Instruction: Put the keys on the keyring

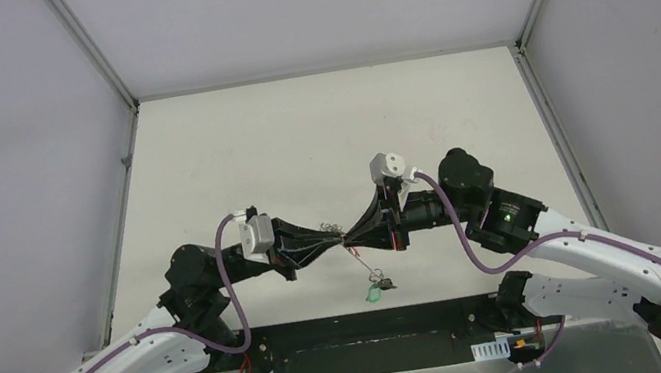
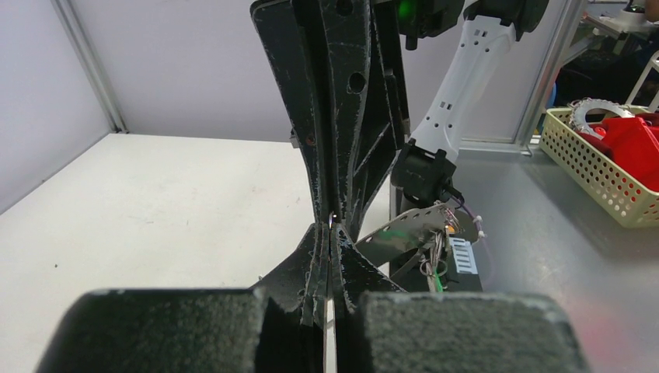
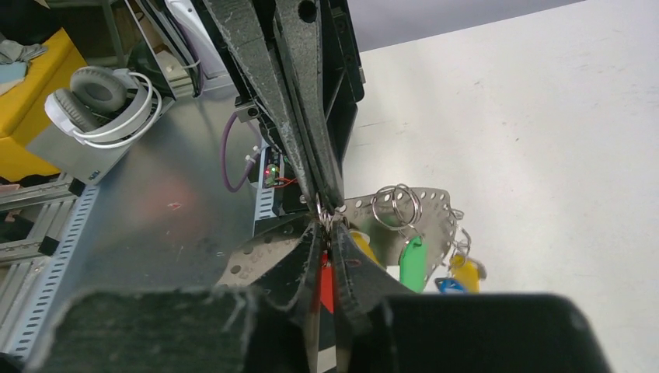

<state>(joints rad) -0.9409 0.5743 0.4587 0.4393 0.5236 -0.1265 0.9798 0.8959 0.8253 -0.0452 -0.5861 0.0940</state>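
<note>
Top external: left hand (image 1: 342, 239) clenched on keyring (image 1: 360, 260); right hand (image 1: 352, 236) tip-to-tip, can't tell its grip. Risk: thin band slips if right tugs, keys (image 1: 379, 289) drop to desk (image 1: 297, 131).

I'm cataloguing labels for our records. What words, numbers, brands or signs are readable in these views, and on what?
None: no text is legible in any view.
The green plastic key tag and the yellow plastic key tag beside it show no readable print.
</note>
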